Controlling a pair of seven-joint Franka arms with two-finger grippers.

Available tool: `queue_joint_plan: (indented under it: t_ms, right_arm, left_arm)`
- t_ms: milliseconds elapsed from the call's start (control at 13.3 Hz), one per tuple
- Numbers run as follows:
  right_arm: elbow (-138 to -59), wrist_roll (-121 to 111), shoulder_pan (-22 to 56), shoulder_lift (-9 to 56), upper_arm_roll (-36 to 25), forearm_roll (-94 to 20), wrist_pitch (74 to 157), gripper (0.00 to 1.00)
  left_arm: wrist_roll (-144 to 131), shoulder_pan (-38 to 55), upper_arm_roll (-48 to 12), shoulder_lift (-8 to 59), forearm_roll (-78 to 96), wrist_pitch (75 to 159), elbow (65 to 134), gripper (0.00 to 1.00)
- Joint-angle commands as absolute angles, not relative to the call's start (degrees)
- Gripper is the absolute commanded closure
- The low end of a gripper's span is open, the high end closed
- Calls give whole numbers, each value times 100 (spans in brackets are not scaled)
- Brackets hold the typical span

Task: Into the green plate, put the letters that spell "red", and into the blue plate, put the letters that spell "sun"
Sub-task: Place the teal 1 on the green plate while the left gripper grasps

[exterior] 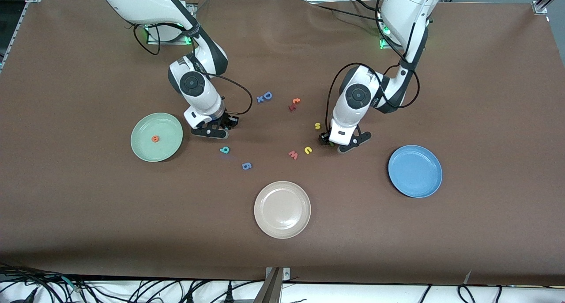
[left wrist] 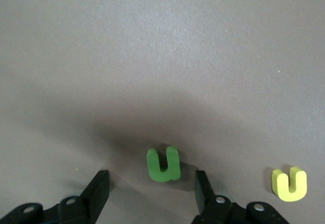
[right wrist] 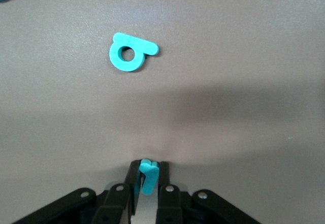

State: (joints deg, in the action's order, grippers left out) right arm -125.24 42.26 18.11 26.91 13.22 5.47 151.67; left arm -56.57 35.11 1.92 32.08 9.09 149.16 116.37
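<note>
Brown surface [exterior: 88, 214], beige-white plate [exterior: 282, 210] at its edge nearest the front camera, blue "g" [exterior: 246, 165] and red "w" [exterior: 293, 154] lying farther from the camera than that plate, blue capital "D" [exterior: 266, 96] farther still, small orange and red letters [exterior: 294, 104] beside it

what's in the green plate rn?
Only the orange "e" lies in the green plate. Nothing covers the plate, so its whole inside shows; no teal letters in it yet.

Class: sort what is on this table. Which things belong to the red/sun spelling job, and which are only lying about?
Job: orange "e" in mint-green plate; teal "d"; teal "r"; dark green "n"; yellow "u"; yellow "s"; blue plate.
Lying about: beige plate; blue "D"; red "w".
</note>
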Motion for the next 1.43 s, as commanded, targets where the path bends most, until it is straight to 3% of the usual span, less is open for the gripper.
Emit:
queue_joint_plan:
  t_ms: [0,301,526,827,1128,1353]
  right_arm:
    - [-12560,4297,1793,2812,1301,659,15223,100]
    - [-12481,4298,1749,2647,1266,659,14935,100]
    - [-11719,4254,1749,2365,1099,677,13269,100]
    - [-10707,3255,1749,2224,398,677,11517,100]
    - [-10810,1428,1732,2188,-551,572,11416,100]
    - [-11476,924,1574,2250,-685,99,12055,100]
  left_arm:
    - [-5889,3604,255,3217,756,14977,11637,26]
    - [-5880,3595,264,3225,756,14977,11637,30]
    - [-5880,3595,264,3226,756,14977,11637,32]
    - [-5871,3577,264,3261,747,14985,11628,37]
    - [-5862,3533,264,3287,589,14985,11576,37]
    - [-5862,3524,264,3296,589,14985,11566,39]
